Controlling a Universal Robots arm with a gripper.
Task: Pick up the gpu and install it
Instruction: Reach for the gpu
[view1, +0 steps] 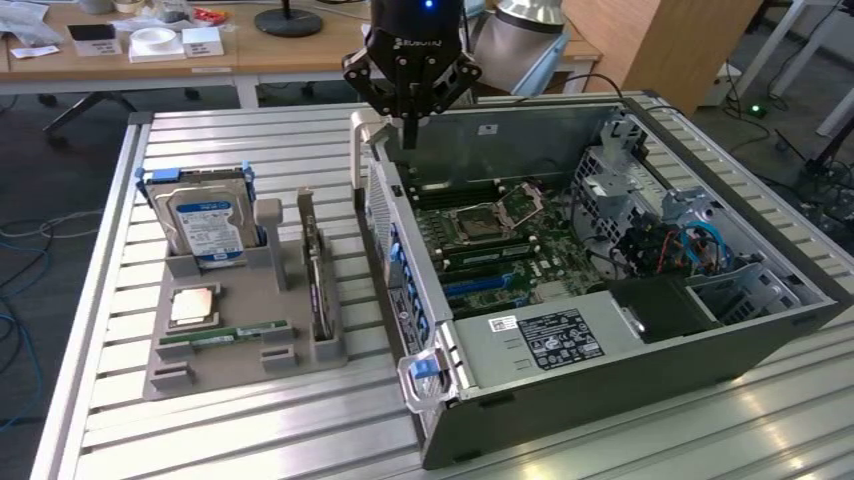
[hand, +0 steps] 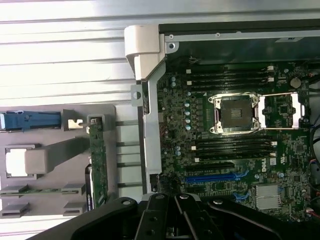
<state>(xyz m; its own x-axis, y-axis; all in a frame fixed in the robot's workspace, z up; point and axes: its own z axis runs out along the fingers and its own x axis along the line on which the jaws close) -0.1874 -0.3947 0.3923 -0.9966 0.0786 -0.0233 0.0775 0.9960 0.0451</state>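
We see the black two-fingered gripper (view1: 410, 138) with its fingers pressed together and nothing between them. It hangs over the far corner of the open grey metal computer case (view1: 601, 365), just beside the white plastic latch (view1: 362, 135).

The gpu (view1: 318, 285), a thin, flat, dark rectangular circuit card, stands on its long edge in the grey slotted holder (view1: 214, 372) on the slatted table. It is just beside the case's outer wall and apart from the gripper. The silver hard drive with a blue-and-white label (view1: 204, 212) stands in the same holder, on the exterior view's left of the card.

We judge several risks:
- **Closed fingers:** they would strike the card's thin top edge and tip it in its slots.
- **Off-centre pinch:** the long card could swing and drag against the holder.
- **Tight clearance:** the case wall and the latch sit close by, so a sideways path could clip either.
- **Seating:** a small skew against the blue expansion slot (view1: 477, 287) on the green motherboard (view1: 514, 240) could jam the card's contacts or press on nearby parts.

The card's long axis runs from near to far in the exterior view, roughly parallel to the case's side wall. Its broad faces turn toward the exterior view's left and right, and one narrow edge faces up.
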